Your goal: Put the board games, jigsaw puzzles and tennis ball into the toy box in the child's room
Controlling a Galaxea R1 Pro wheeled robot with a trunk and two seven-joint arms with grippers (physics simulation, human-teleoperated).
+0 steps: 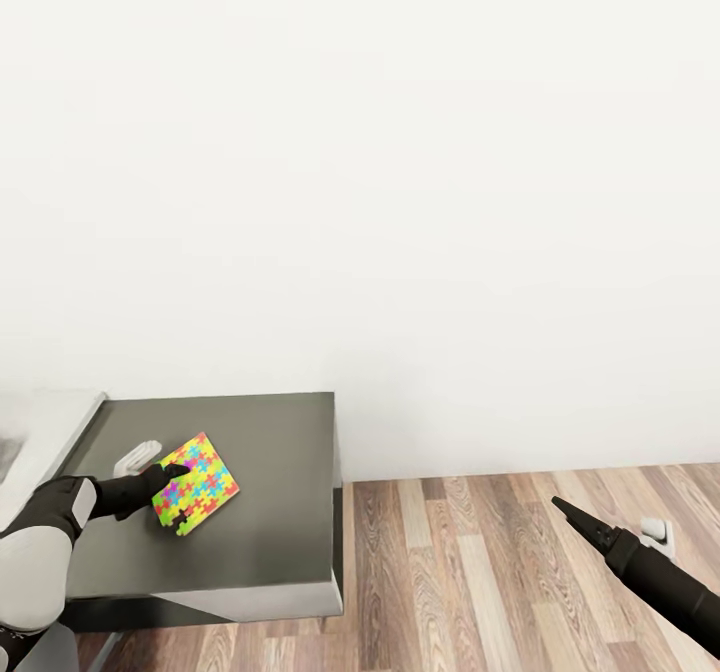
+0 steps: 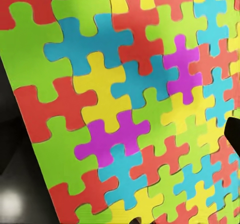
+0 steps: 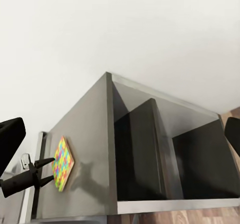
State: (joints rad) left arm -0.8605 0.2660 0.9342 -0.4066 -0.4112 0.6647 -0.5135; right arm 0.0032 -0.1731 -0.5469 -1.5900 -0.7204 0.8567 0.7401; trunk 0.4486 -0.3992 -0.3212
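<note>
Fingers point(image 1: 172, 472) of the left gripper point(image 1: 165, 480) are spread open at the left edge of a jigsaw puzzle point(image 1: 196, 483), one dark tip lying over its top face at the edge. The slab is tilted, its side by the gripper raised off the dark grey end section of the bench point(image 1: 270, 452), and the right wrist view confirms it point(image 3: 63, 163) stands nearly on edge with a shadow beside it, so it looks tipped up rather than resting flat; whether its lower corner touches the top I cannot tell. Gripping it by an edge would make sense for so thin a piece: a flat slab offers no side to pinch until one edge is tipped up. From the left wrist the puzzle's coloured pieces point(image 2: 120, 114) sit very close to the lens, with a dark fingertip at the margin.

The puzzle sits toward the bench's left half, well back from the front edge and from the right-hand edge, where the top drops to open dark compartments point(image 3: 165, 154) and then to wooden floor point(image 1: 480, 552). A small white object point(image 1: 138, 454) lies just behind the hand. Above the bench is only bare white wall point(image 1: 400, 202), so lifting straight up is unobstructed. The right gripper point(image 1: 562, 505) hangs over the floor, well apart from the bench, its fingers wide open and holding nothing.
</note>
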